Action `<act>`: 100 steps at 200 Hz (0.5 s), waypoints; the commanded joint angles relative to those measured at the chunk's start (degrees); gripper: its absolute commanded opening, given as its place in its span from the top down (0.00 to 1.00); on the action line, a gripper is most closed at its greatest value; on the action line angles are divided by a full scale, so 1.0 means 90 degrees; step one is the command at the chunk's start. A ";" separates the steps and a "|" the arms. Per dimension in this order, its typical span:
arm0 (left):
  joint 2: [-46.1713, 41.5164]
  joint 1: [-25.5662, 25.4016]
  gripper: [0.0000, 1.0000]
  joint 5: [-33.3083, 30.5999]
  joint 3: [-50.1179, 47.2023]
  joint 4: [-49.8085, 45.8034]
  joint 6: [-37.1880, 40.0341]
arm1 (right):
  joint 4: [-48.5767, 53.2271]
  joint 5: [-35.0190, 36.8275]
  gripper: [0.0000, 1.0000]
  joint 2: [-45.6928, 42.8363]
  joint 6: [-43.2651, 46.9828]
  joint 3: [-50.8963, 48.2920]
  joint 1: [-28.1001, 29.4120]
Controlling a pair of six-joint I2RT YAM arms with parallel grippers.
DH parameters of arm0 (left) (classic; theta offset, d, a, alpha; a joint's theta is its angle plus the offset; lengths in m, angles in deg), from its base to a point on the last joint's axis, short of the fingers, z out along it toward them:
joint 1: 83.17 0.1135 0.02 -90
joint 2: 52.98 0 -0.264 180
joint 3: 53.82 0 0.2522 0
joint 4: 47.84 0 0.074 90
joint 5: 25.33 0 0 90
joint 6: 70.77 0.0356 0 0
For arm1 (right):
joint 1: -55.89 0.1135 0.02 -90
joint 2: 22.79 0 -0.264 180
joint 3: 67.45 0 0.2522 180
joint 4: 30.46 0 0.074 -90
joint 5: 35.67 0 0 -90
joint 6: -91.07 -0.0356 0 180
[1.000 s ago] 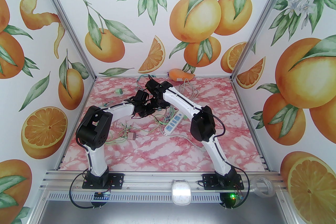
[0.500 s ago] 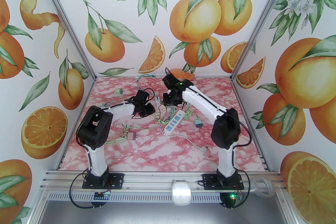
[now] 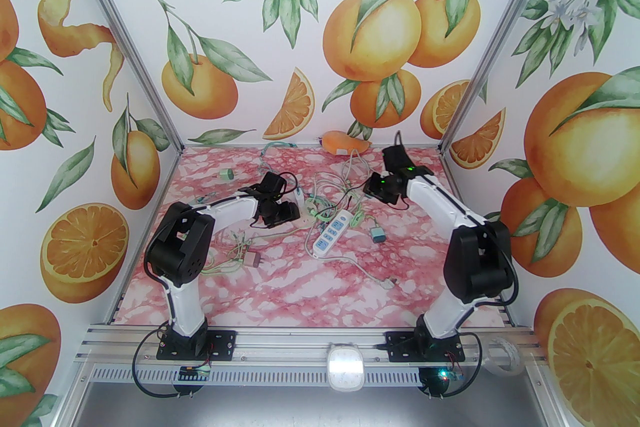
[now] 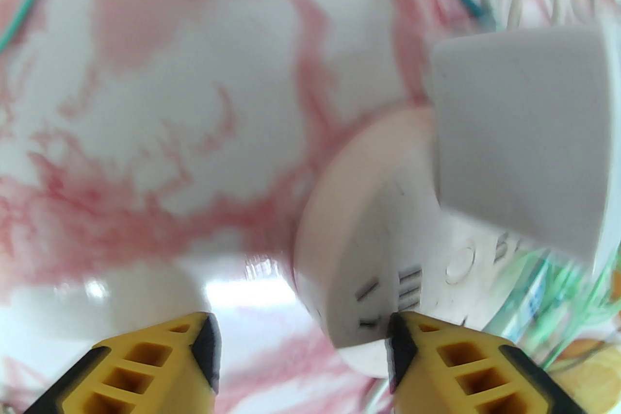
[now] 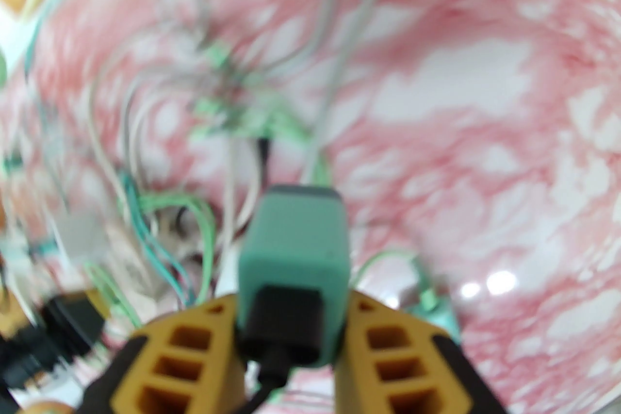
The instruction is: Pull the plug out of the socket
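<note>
No lettering can be read

The power strip [image 3: 331,232] carries small blue patches along its sockets, too small to read from above; in the left wrist view the round white socket's moulded marks are blurred. The green plug [image 5: 294,247] shows plain faces.

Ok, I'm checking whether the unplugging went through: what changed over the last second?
The right gripper, shut on a green adapter with a black cable, swung away to the right of the power strip. The left gripper opened its fingers at the round white socket. The strip, the left arm and the pink adapter stayed put.
</note>
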 commanded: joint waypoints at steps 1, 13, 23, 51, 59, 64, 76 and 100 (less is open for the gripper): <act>-0.0743 -0.0069 0.16 0.0035 0.0466 -0.0285 0.0375 | -0.0762 -0.0495 0.68 0.0124 -0.0177 -0.0070 -0.0145; -0.1003 -0.0064 0.10 -0.0022 0.0540 -0.0263 0.0446 | -0.0906 -0.0569 0.68 0.0260 -0.0210 -0.0127 -0.0256; -0.1204 -0.0056 0.09 -0.0078 0.0560 -0.0220 0.0506 | -0.1140 -0.0700 0.67 0.0362 -0.0275 -0.0221 -0.0328; -0.1666 -0.0032 0.07 -0.0190 0.0519 -0.0155 0.0489 | -0.1715 -0.0933 0.66 0.0714 -0.0514 -0.0487 -0.0530; -0.1760 -0.0022 0.07 -0.0216 0.0496 -0.0154 0.0482 | -0.1831 -0.1059 0.65 0.0852 -0.0552 -0.0527 -0.0571; -0.1802 -0.0011 0.07 -0.0214 0.0495 -0.0162 0.0486 | -0.1907 -0.1104 0.65 0.0919 -0.0563 -0.0552 -0.0587; -0.1894 0.0007 0.07 -0.0219 0.0495 -0.0215 0.0499 | -0.1971 -0.1114 0.65 0.1037 -0.0565 -0.0602 -0.0589; -0.2075 0.0021 0.06 -0.0279 0.0447 -0.0261 0.0517 | -0.2046 -0.1106 0.63 0.1172 -0.0517 -0.0722 -0.0609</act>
